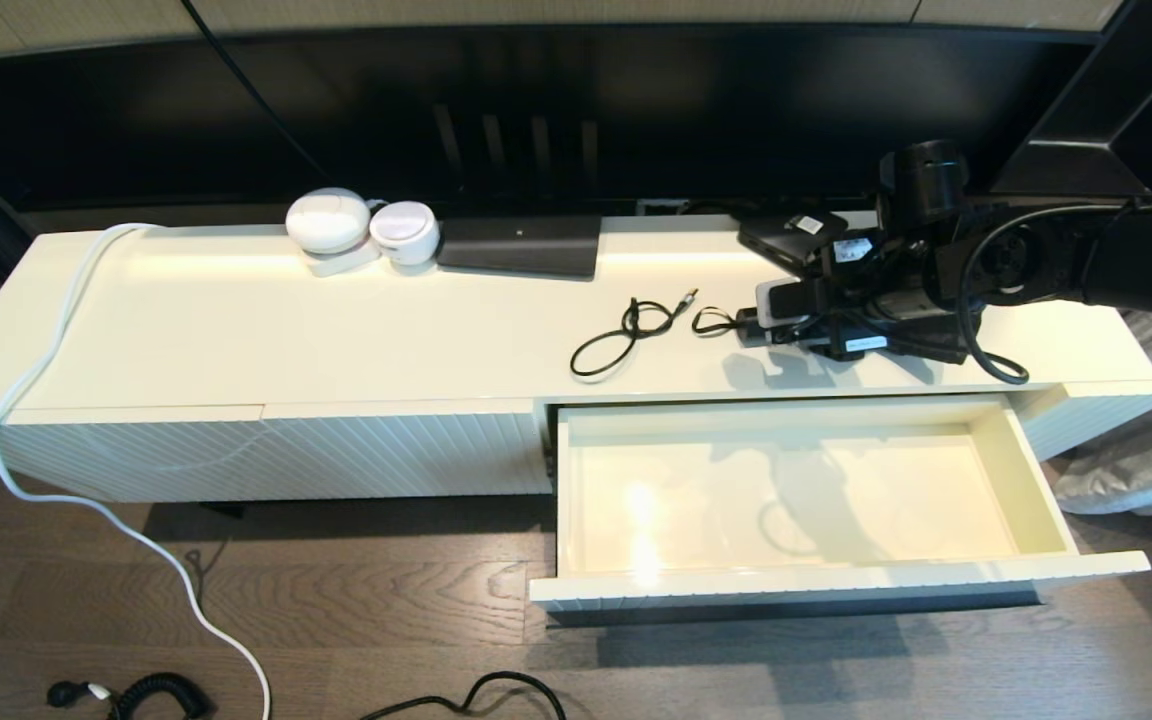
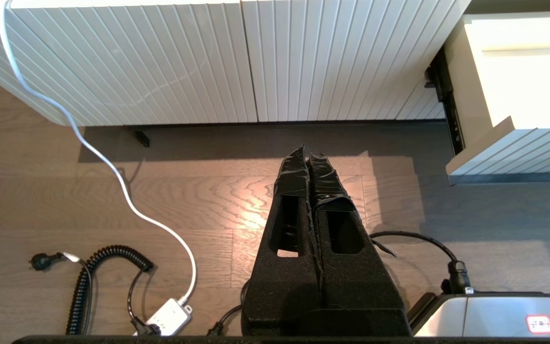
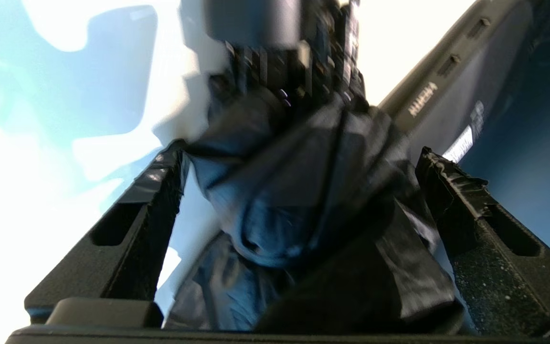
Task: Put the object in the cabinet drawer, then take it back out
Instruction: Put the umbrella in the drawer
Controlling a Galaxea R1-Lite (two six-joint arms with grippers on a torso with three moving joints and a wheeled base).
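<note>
The cabinet drawer (image 1: 796, 490) stands pulled open at the near right, its inside bare. Just beyond it on the cabinet top (image 1: 236, 320), the right gripper (image 3: 303, 200) is spread wide around a folded black umbrella (image 3: 303, 191) (fingers not closed on it). The left gripper (image 2: 309, 157) hangs above the floor, pressed shut and empty.

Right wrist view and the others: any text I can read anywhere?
Only HUAWEI is legible.
Black box: pale raised lettering, HUAWEI, and a white sticker, blurred.
Clutter by the right gripper: white stickers, too small.
Grey device: red-edged sticker, unreadable.
</note>
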